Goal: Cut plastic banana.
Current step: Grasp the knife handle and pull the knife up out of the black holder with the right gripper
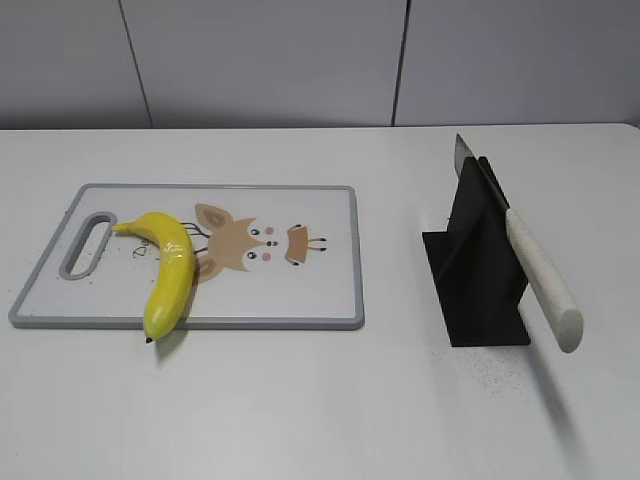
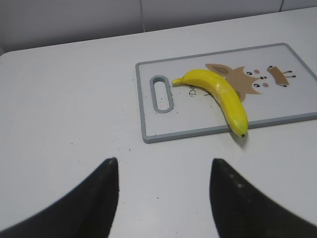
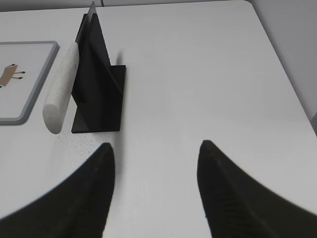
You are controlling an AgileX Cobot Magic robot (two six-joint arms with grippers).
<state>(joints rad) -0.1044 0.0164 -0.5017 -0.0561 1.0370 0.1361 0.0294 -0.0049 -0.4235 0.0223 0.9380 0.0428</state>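
The plastic banana point(image 1: 168, 272) is glossy yellow and whole. It lies on the left part of the grey-rimmed cutting board point(image 1: 330, 300), its dark tip just past the board's front edge; it also shows in the left wrist view point(image 2: 220, 96). A knife with a white handle point(image 1: 545, 285) rests slanted in a black stand point(image 1: 478, 275), also in the right wrist view point(image 3: 59, 96). My left gripper point(image 2: 163, 161) is open and empty over bare table, short of the board. My right gripper point(image 3: 156, 146) is open and empty, to the right of the stand. Neither gripper shows in the exterior view.
The cutting board point(image 2: 148, 134) has a slot handle point(image 2: 162, 93) and a printed fox picture point(image 1: 245, 245). The white table's right edge point(image 3: 287, 84) runs well to the right of the stand point(image 3: 99, 84). A grey panelled wall point(image 1: 300, 60) stands behind the table.
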